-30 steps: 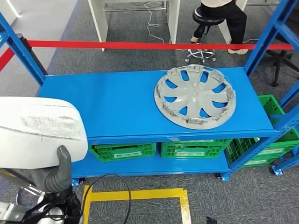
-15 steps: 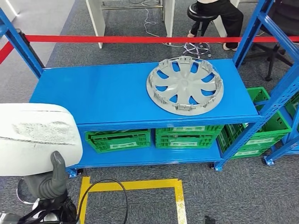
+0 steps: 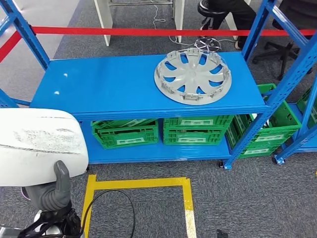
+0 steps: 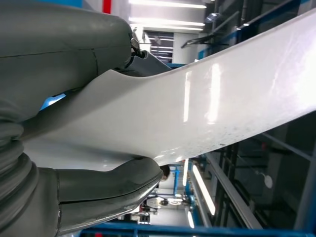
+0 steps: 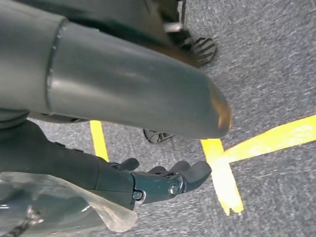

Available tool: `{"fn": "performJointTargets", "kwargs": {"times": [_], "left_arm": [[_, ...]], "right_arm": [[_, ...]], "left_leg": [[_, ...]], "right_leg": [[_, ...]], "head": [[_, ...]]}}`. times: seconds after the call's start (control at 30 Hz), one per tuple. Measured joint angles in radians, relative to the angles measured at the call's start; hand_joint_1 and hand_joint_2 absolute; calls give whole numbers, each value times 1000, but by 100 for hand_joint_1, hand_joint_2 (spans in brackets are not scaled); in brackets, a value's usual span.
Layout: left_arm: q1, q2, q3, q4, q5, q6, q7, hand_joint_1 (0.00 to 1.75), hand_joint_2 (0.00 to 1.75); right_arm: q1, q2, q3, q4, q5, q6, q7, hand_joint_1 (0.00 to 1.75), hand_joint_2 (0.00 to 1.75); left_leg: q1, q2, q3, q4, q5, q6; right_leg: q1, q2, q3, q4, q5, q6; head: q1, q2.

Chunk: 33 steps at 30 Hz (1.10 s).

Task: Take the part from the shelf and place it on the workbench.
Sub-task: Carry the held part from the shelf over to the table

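Between the earlier head pictures and this one the whole scene had slid, so the camera moved rather than the things: the blue shelf [image 3: 112, 89] sat higher in the picture and the yellow floor marking [image 3: 188, 198] showed more fully, while the white part [image 3: 37, 144] kept its place at the lower left.

At the left, the left hand [image 4: 74, 148] gripped the white part, a broad curved glossy panel with a scuffed grey patch on its top face; the thick grey thumb [image 3: 61, 186] pressed against its near edge in the head view. So the part was already off the shelf and carried in front of the robot. No worktop was to be seen.

Towards the middle, a grey wheel cover [image 3: 192, 75] lay flat on the upper shelf board, and green crates [image 3: 125, 134] stood on the lower one.

At the right, the right hand [image 5: 160, 180] hung over grey carpet holding nothing, its fingers loosely curled but apart.

The likely risk was the panel slipping or tipping, since one hand held a wide, smooth piece near one end; its free end might also strike a shelf post during a turn.

White labels on the crates were too small to read.
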Motion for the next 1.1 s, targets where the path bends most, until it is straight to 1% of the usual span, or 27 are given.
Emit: {"fn": "performJointTargets", "kwargs": {"times": [0.07,0.1,0.13,0.17,0.2,0.23,0.27,0.3,0.33,0.4,0.43,0.47,0.53,0.57,0.6,0.63,0.67,0.73,0.77,0.8,0.83,0.87,0.93,0.97,1.0,1.03,1.1], "left_arm": [[2,0,2,-2,-2,-4,0,175,175],[4,0,3,-2,-3,-6,0,175,175],[5,1,4,-2,-4,-7,0,175,175],[7,1,5,-2,-5,-8,0,175,175],[8,1,5,-3,-6,-9,0,175,175],[9,1,5,-3,-7,-9,0,175,175],[10,1,6,-3,-10,-9,0,175,175],[10,1,6,-3,-12,-9,-1,175,175],[11,1,6,-3,-15,-8,-1,175,175],[11,1,7,-5,-22,-5,-4,175,175],[11,0,7,-8,-24,-4,-6,175,175],[10,-1,8,-11,-25,-3,-9,175,175],[10,-2,8,-16,-28,0,-13,175,175],[10,-3,9,-17,-30,1,-14,175,175],[11,-4,10,-18,-31,2,-15,175,175],[12,-5,12,-19,-32,3,-15,175,175],[13,-6,12,-20,-33,4,-15,175,175],[15,-7,14,-21,-33,5,-15,175,175],[17,-7,15,-21,-33,5,-15,175,175],[19,-7,16,-21,-33,6,-15,175,175],[21,-7,17,-21,-33,7,-15,175,175],[22,-7,17,-21,-33,8,-15,175,175],[22,-8,19,-22,-33,10,-15,175,175],[22,-8,20,-22,-33,10,-15,175,175],[22,-9,20,-23,-33,10,-15,175,175],[22,-10,21,-23,-33,11,-15,175,175],[25,-10,21,-24,-33,12,-15,175,175]], "right_arm": [[1,0,0,0,2,2,2,0,0],[2,0,0,1,3,2,3,0,0],[3,0,0,1,5,3,5,0,0],[3,0,0,2,6,4,6,0,0],[3,0,0,2,9,4,6,0,0],[3,0,1,2,11,4,6,0,0],[3,0,2,2,14,4,7,0,0],[3,0,4,2,18,4,7,0,0],[3,0,6,2,22,3,8,0,0],[4,0,11,1,30,-1,8,0,0],[5,0,14,1,33,-3,9,0,0],[6,0,16,2,35,-4,10,0,0],[7,1,21,2,38,-4,12,0,0],[6,1,22,2,39,-4,13,0,0],[5,1,24,2,41,-4,13,0,0],[4,1,25,2,42,-4,14,0,0],[4,1,25,2,43,-4,14,0,0],[4,0,25,2,44,-4,15,0,0],[5,0,25,2,44,-4,16,0,0],[5,0,25,2,45,-4,17,0,0],[5,0,25,2,45,-4,17,0,0],[5,0,25,2,44,-4,18,0,0],[5,-1,26,2,45,-4,18,0,0],[5,-1,26,2,45,-4,19,0,0],[5,-1,26,3,47,-4,21,0,0],[6,-1,27,3,48,-4,22,0,0],[7,-1,30,3,50,-4,24,0,0]], "left_leg": [[2,-1,-6,6,8,-7],[3,-2,-10,13,-7,-11],[5,-3,-14,34,-42,-16],[6,-4,-21,73,-93,-21],[6,-5,-27,128,-151,-25],[6,-5,-33,190,-195,-27],[6,-5,-33,243,-214,-27],[6,-6,-25,272,-209,-24],[5,-6,-5,269,-183,-19],[-2,6,73,168,-127,0],[-8,19,120,95,-118,12],[-14,30,157,33,-120,21],[-23,36,186,-32,-134,30],[-23,30,186,-46,-133,30],[-21,24,185,-58,-128,31],[-18,16,182,-69,-121,32],[-15,9,177,-75,-113,34],[-14,-6,159,-72,-100,38],[-14,-13,149,-69,-95,38],[-14,-21,140,-65,-90,37],[-14,-30,132,-60,-87,35],[-14,-40,124,-53,-84,34],[-14,-58,107,-33,-84,28],[-15,-66,98,-22,-84,25],[-16,-74,88,-14,-83,21],[-16,-83,80,-8,-80,16],[-14,-92,70,0,-80,6]], "right_leg": [[2,-1,-10,-7,-3,-23],[1,-3,-18,-5,4,-33],[0,-6,-28,-5,12,-41],[0,-8,-39,-4,22,-48],[1,-9,-49,-3,33,-52],[3,-10,-60,-2,45,-54],[5,-10,-73,0,55,-55],[8,-11,-86,2,65,-56],[11,-14,-101,4,74,-57],[17,-21,-120,6,87,-59],[20,-26,-124,6,92,-58],[22,-32,-126,7,98,-55],[22,-50,-130,6,107,-45],[21,-58,-132,7,110,-39],[20,-58,-138,10,107,-34],[20,-49,-147,25,92,-29],[19,-36,-163,58,64,-25],[18,-13,-207,173,-11,-19],[18,-9,-225,228,-36,-18],[19,-8,-229,256,-43,-17],[18,-6,-213,245,-31,-16],[17,-2,-179,198,-4,-16],[11,33,-102,71,36,-18],[9,50,-78,31,41,-21],[8,62,-68,13,39,-24],[9,60,-66,11,37,-28],[7,39,-68,12,42,-38]], "head": [[0,0],[-2,0],[-6,0],[-10,0],[-15,0],[-17,0],[-18,0],[-18,0],[-18,0],[-18,0],[-18,0],[-18,0],[-19,0],[-18,0],[-19,0],[-18,0],[-16,0],[-13,0],[-12,0],[-12,0],[-12,0],[-12,0],[-12,0],[-12,0],[-12,0],[-12,0],[-13,0]]}}
